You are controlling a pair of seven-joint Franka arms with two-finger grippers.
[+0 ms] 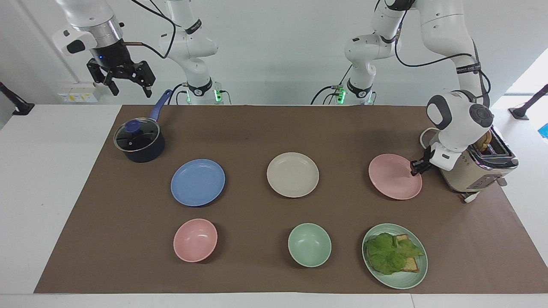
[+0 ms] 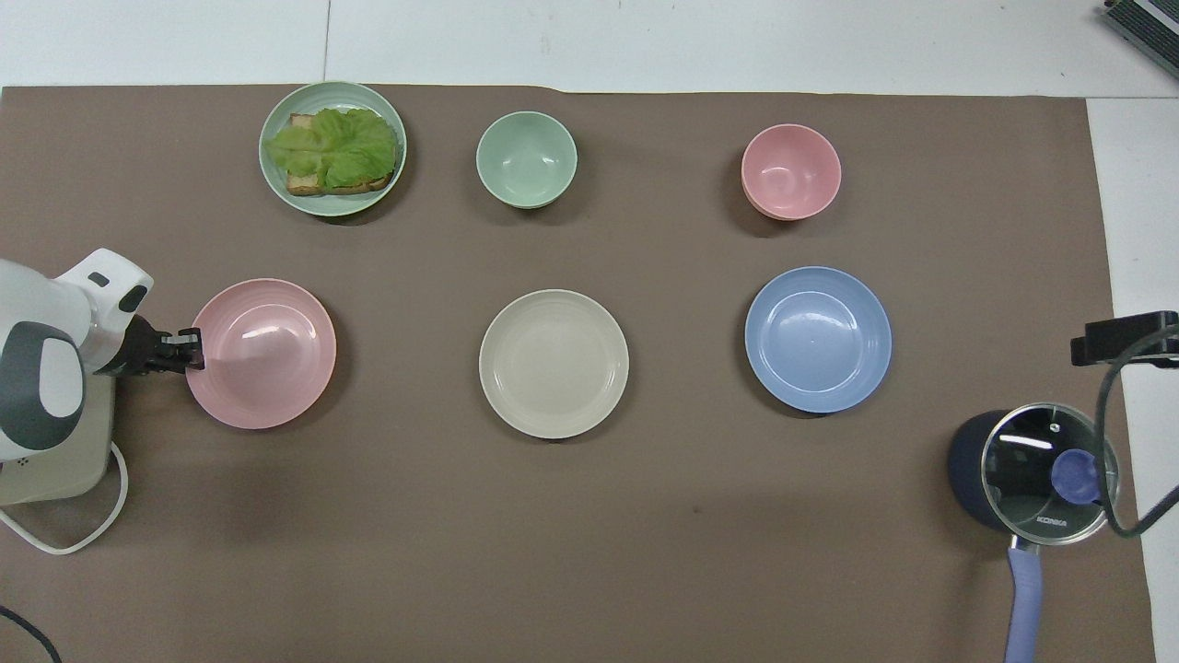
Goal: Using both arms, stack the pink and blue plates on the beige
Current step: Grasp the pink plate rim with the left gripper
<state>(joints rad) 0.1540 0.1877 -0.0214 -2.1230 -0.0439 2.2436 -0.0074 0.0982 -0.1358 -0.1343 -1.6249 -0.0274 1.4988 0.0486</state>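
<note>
Brown mat (image 1: 265, 128): covers most of the white table in both views.

Pink plate (image 1: 394, 176) (image 2: 262, 353): middle right of the facing frame, middle left of the overhead frame, flat on the mat.

Beige plate (image 1: 293, 174) (image 2: 554, 364): centre of both frames, flat on the mat, nothing on it.

Blue plate (image 1: 198, 182) (image 2: 818, 339): left of centre in the facing frame, right of centre in the overhead frame, flat on the mat, well apart from the beige one.

Left gripper (image 1: 416, 167) (image 2: 191, 348): middle right of the facing frame, at the pink plate's rim on the toaster side, fingers closing on that rim.

Right gripper (image 1: 126, 80): upper left of the facing frame, raised above the pot, fingers spread apart, holding nothing; the arm waits.

Toaster (image 1: 479, 169): right edge of the facing frame, just beside the pink plate, partly covered by the left arm.

Pot (image 1: 139, 141) (image 2: 1032, 470): lidded, upper left of the facing frame, lower right of the overhead frame.

Pink bowl (image 1: 195, 239), green bowl (image 1: 309, 244): lower row of the facing frame.

Green plate (image 1: 402, 280): lower right of the facing frame, carrying toast and lettuce.
</note>
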